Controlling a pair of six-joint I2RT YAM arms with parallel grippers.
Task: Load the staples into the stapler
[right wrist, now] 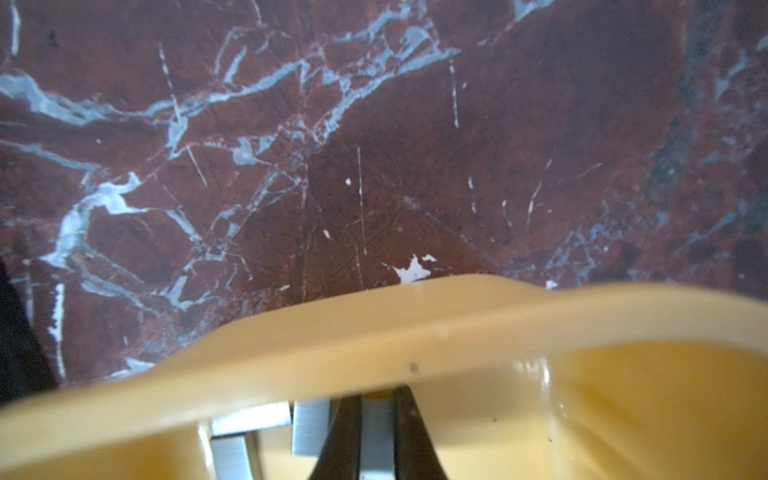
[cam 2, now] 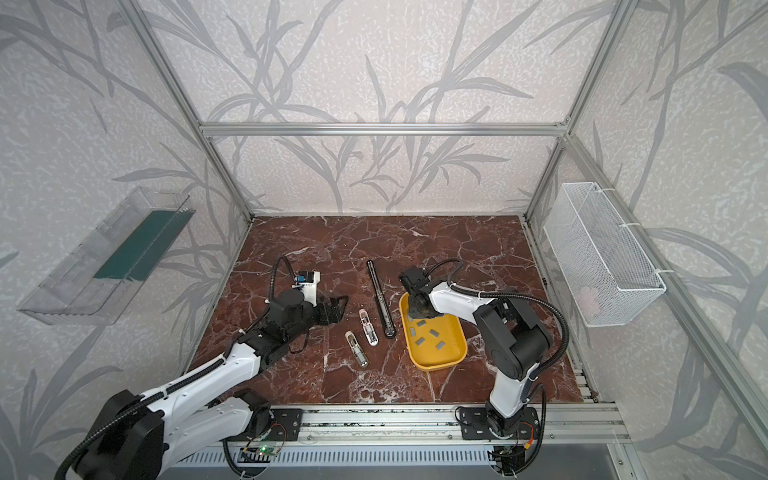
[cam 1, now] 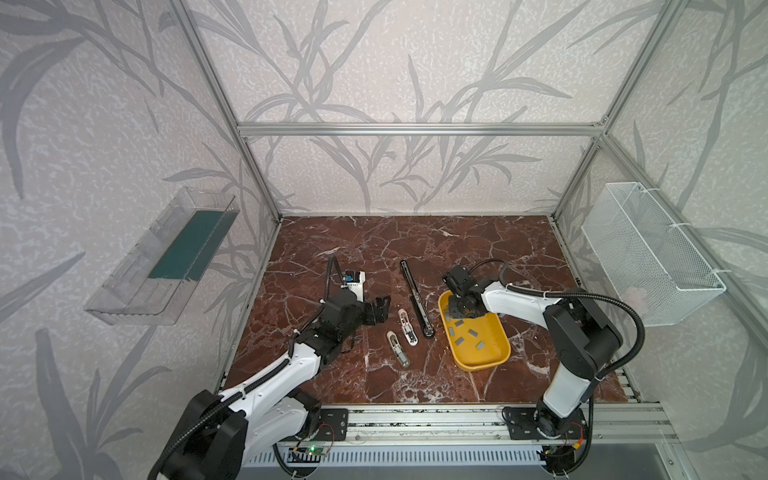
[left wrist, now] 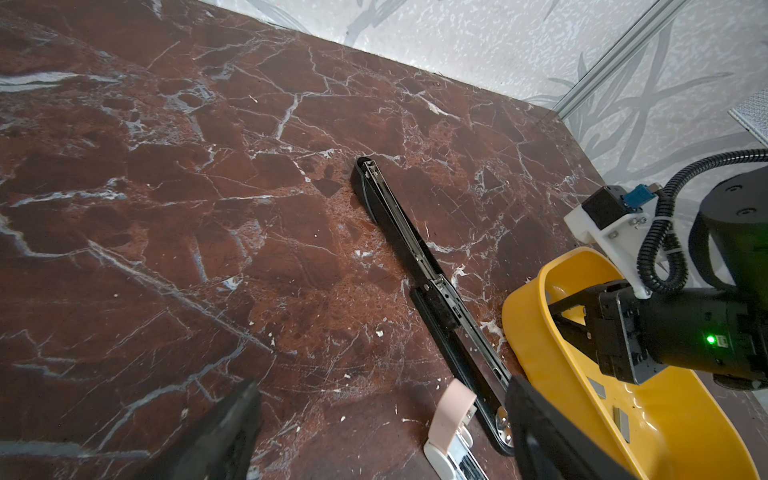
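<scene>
The staples [cam 1: 473,332] lie as short grey strips scattered flat in the yellow tray [cam 1: 482,362]. One staple strip [right wrist: 376,451] sits between the right fingers [right wrist: 345,446], which have closed in on it from both sides at the tray's far end. The strip fills the gap, so it reads as pinched, though whether it is clear of the tray floor cannot be told. Its long axis seems to run along the fingers' own length, not across the gap. A few more strips [right wrist: 309,428] lie just beside the same fingers, one almost touching, and could get dragged along. The tray's rim rises straight ahead of these fingers, so the strip probably has to go up before it can go sideways. Past that rim, on the left arm's side of the right fingers, the black stapler [cam 1: 416,300] lies opened flat on the tabletop [cam 1: 374,249]. Its long axis is about parallel to the tray's long side and its metal channel faces up. Of the three staplers it is the nearest to the right fingers. Beyond it lie a small white stapler [cam 1: 406,328] and a small beige stapler [cam 1: 398,348], both between the black one and the left fingers [cam 1: 379,311]. Those stand wide apart and empty, with their tips pointing toward the staplers and stopping just short of the white one. The right arm looks better placed for the loading, and nothing but the rim stands in its way.
</scene>
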